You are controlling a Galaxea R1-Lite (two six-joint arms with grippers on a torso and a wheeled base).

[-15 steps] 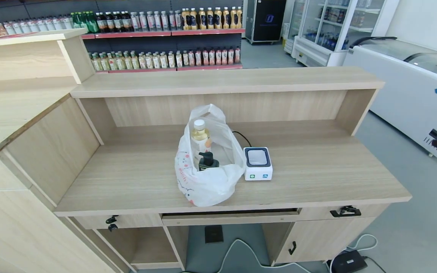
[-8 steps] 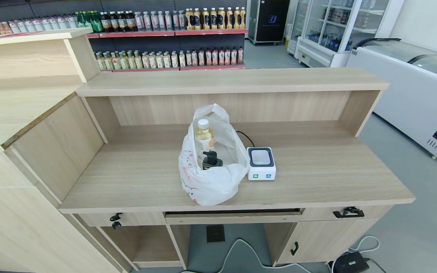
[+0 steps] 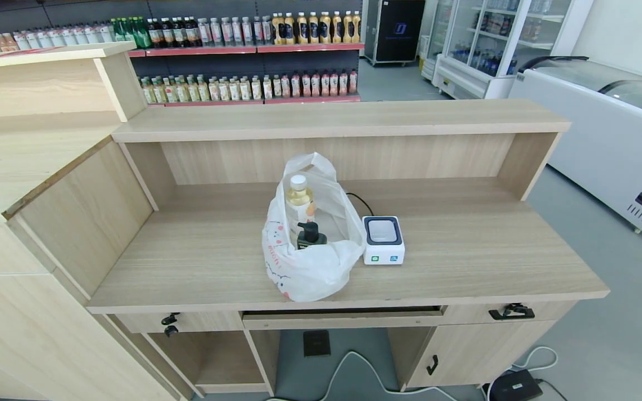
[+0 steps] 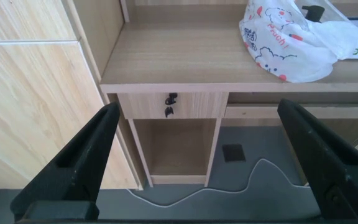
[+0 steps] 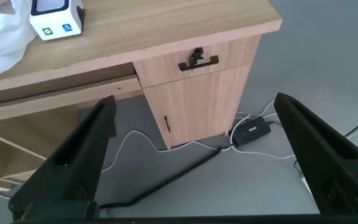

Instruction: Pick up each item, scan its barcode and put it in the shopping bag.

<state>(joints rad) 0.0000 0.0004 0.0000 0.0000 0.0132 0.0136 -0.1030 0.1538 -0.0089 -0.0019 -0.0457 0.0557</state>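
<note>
On the wooden counter (image 3: 466, 250) stands a white plastic shopping bag (image 3: 307, 267). It holds a yellow drink bottle with a white cap (image 3: 298, 199) and a black pump bottle (image 3: 310, 234). Just to the bag's right sits the white barcode scanner (image 3: 383, 239). My left gripper (image 4: 197, 180) hangs open and empty, below counter height before the counter's left front, with the bag (image 4: 291, 43) farther off. My right gripper (image 5: 191, 180) is open and empty too, low before the right-hand cabinet, with the scanner (image 5: 56, 18) up on the counter.
A raised shelf (image 3: 337, 120) backs the counter and a tall wooden side unit (image 3: 25, 167) stands on the left. Drawers with keys (image 5: 197, 59) and cables (image 5: 166, 177) on the floor lie below. A freezer (image 3: 616, 139) stands to the right.
The head camera shifted slightly a second ago. The right arm's dark tip at the picture's right edge dropped lower and then left the head view. Bag, bottles and scanner stayed put.
</note>
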